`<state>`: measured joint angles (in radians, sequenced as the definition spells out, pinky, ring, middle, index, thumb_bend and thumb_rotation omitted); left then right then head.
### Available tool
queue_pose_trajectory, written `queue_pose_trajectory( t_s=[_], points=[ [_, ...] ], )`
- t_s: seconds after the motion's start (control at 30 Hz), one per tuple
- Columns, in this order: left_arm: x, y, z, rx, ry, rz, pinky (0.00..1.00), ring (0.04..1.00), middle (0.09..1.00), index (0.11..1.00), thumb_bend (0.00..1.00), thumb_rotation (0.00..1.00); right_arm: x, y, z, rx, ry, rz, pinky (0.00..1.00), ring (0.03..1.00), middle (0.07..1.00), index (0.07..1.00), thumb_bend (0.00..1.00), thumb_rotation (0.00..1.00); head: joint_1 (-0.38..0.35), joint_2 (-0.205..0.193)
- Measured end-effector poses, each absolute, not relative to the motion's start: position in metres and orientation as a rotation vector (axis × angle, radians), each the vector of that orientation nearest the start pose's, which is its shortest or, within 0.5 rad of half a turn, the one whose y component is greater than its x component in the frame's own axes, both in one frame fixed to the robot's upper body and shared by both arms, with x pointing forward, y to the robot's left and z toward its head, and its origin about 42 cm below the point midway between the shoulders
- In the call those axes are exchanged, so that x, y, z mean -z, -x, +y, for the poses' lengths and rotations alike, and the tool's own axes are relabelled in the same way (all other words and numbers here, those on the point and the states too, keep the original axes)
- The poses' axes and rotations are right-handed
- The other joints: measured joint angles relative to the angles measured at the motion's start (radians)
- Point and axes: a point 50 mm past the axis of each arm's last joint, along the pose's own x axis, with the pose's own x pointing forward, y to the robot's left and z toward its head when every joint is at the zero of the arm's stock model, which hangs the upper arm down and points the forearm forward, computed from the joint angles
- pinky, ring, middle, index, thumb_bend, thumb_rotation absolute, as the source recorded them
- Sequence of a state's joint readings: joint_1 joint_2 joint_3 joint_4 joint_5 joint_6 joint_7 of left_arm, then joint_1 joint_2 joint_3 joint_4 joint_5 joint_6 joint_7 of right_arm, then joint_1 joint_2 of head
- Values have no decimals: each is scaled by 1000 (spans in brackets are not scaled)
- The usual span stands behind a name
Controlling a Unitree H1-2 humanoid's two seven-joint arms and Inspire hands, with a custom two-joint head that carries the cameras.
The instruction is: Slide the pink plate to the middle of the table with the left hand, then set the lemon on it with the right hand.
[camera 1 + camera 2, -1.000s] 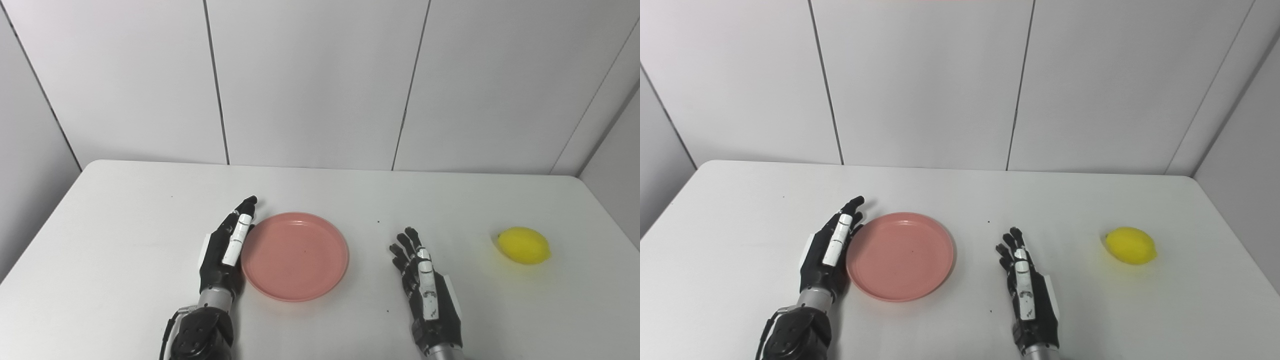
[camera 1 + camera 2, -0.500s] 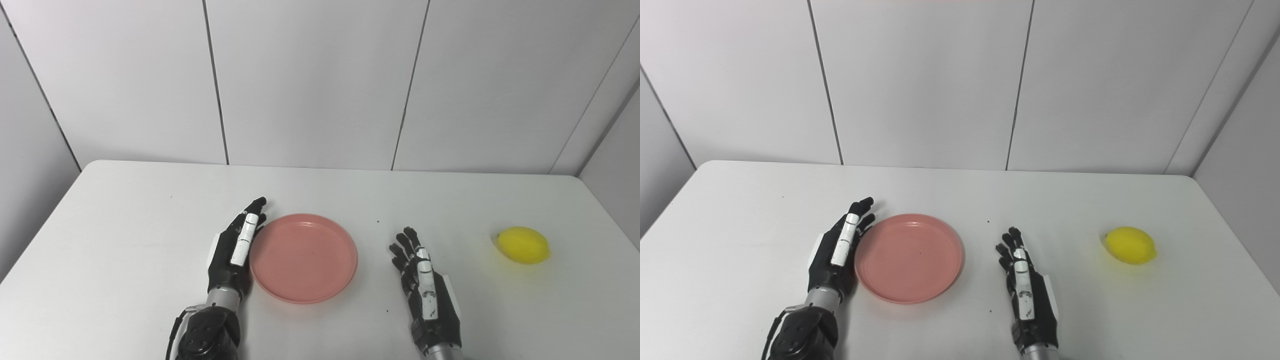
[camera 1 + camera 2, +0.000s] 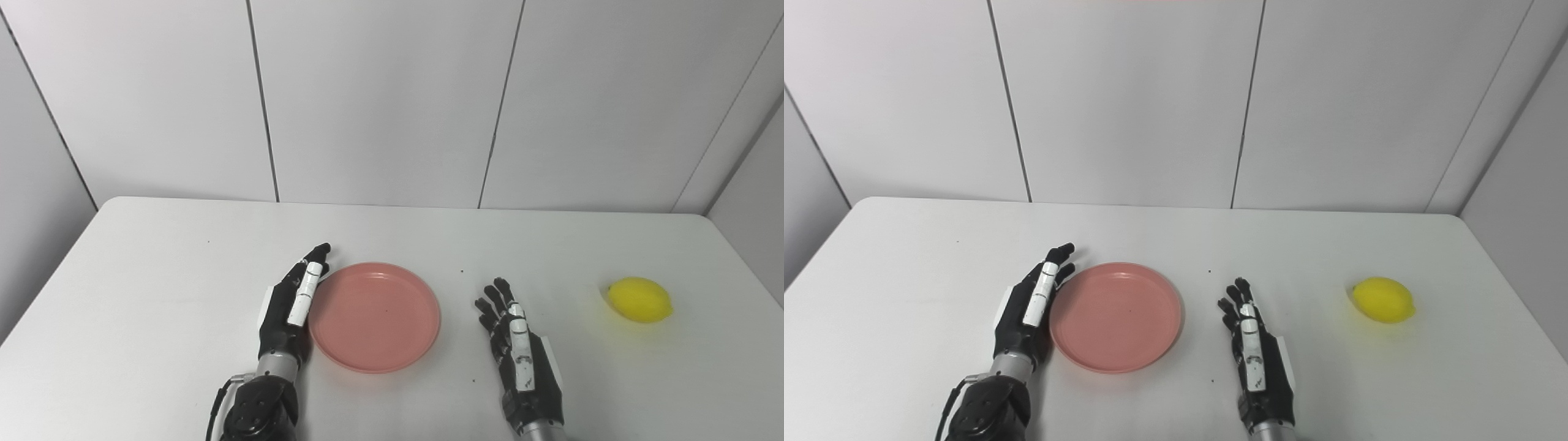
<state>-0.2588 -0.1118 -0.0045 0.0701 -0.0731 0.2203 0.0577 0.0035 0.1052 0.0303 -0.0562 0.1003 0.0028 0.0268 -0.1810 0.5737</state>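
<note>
A round pink plate [image 3: 375, 316] lies flat on the white table [image 3: 153, 269], a little left of its middle. My left hand [image 3: 291, 306] stands on edge against the plate's left rim, open, fingers stretched forward and holding nothing. To the right of the plate my right hand [image 3: 517, 355] rests on the table, open and empty, with a gap between it and the plate. A yellow lemon [image 3: 640, 299] sits by itself far to the right, well away from the right hand.
Grey wall panels [image 3: 380, 98] rise behind the table's far edge. The table's right edge runs close past the lemon. A few small dark specks [image 3: 462, 271] dot the tabletop.
My left hand has pushed the plate a short way to the right, most of it in the first half second. The right hand and the lemon have stayed put.
</note>
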Motion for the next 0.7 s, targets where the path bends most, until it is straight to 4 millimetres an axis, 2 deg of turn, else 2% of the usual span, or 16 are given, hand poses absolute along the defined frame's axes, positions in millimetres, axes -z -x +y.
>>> queue_pose_trajectory(
  t_s=[0.1, 0.3, 0.4, 0.43, 0.6, 0.7],
  points=[
    [-143, -361, 146, 59, 169, 53, 870, 916, 947, 777, 741, 772, -113, -283, -167, -34, -194, -65, 927, 879, 893, 906, 759, 938, -6, -2],
    [-141, -361, 145, 67, 189, 52, 919, 959, 992, 795, 748, 770, -116, -283, -170, 55, -160, -114, 875, 823, 804, 785, 760, 899, -22, -3],
    [-141, -361, 145, 74, 200, 49, 935, 968, 1000, 791, 758, 750, -119, -283, -170, 82, -139, -148, 837, 792, 763, 731, 740, 880, -44, -5],
    [-141, -362, 145, 77, 204, 49, 939, 969, 1000, 785, 761, 739, -120, -283, -171, 96, -127, -157, 821, 777, 745, 714, 705, 859, -45, -5],
    [-142, -365, 145, 87, 235, 48, 967, 978, 1000, 785, 757, 726, -123, -284, -174, 143, -97, -186, 783, 749, 715, 692, 650, 808, -58, -8],
    [-142, -365, 145, 90, 238, 47, 976, 980, 1000, 788, 769, 741, -125, -283, -176, 170, -65, -194, 754, 736, 727, 701, 653, 808, -74, -8]
  ],
)
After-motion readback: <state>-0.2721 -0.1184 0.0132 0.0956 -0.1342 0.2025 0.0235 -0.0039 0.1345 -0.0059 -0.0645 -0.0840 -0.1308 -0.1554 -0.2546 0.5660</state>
